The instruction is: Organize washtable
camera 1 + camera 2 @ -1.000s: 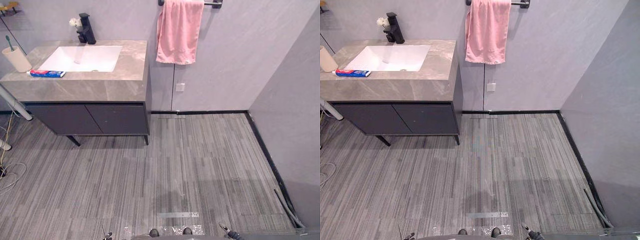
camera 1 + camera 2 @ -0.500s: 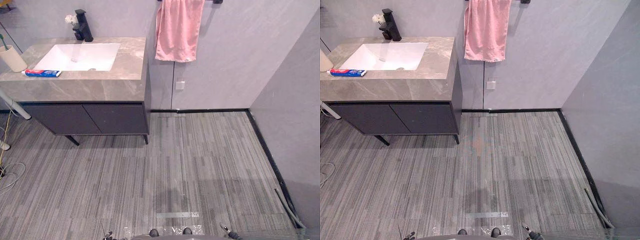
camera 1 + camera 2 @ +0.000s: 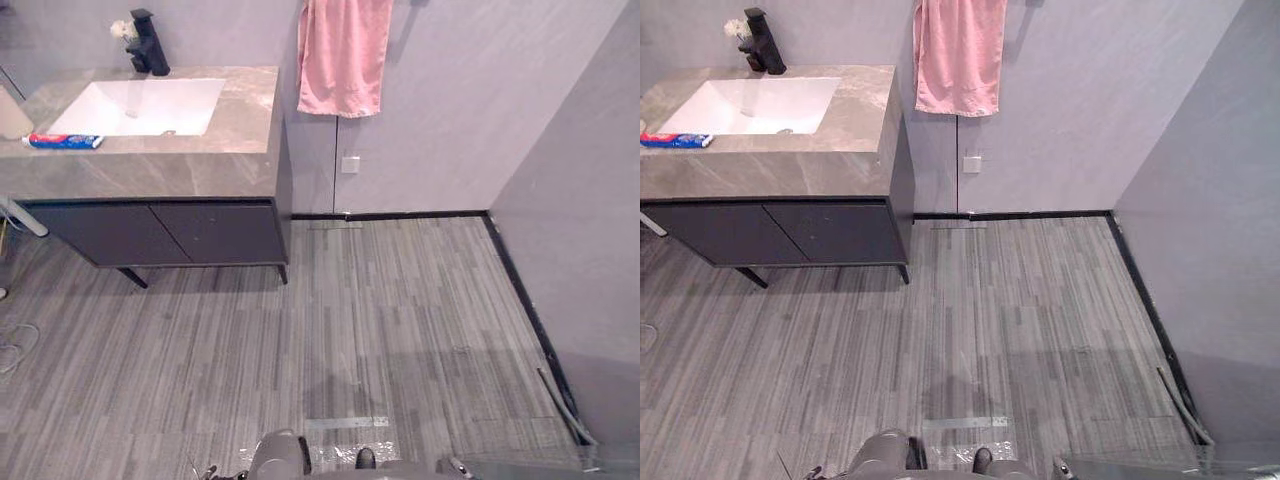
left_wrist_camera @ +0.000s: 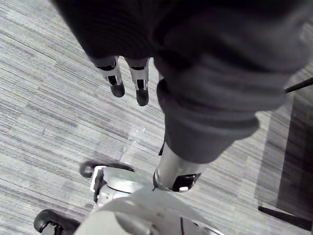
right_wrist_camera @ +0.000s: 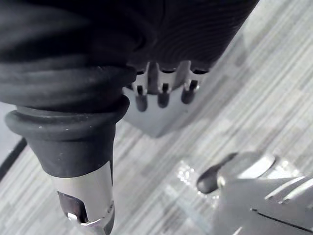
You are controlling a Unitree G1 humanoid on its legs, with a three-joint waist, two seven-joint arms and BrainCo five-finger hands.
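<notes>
The washtable (image 3: 200,165) is a grey stone counter at the upper left, against the back wall. A white sink (image 3: 140,105) is set into it, with a black faucet (image 3: 148,45) and a small white flower (image 3: 122,29) behind. In front of the sink, near the left end, lies a red and blue toothpaste tube (image 3: 62,141). A beige cup (image 3: 8,112) stands at the view's left edge. My left hand (image 4: 116,81) and right hand (image 5: 163,93) hang over the striped floor, far from the counter, fingers relaxed and holding nothing.
A pink towel (image 3: 342,55) hangs on the back wall just right of the counter. Dark cabinet doors (image 3: 160,232) sit under the counter on thin legs. A grey side wall (image 3: 580,250) bounds the floor on the right. A wall socket (image 3: 349,164) is below the towel.
The whole picture has shifted, so the camera has moved: the washtable and towel now sit further left in view. Nothing on the counter has moved.
</notes>
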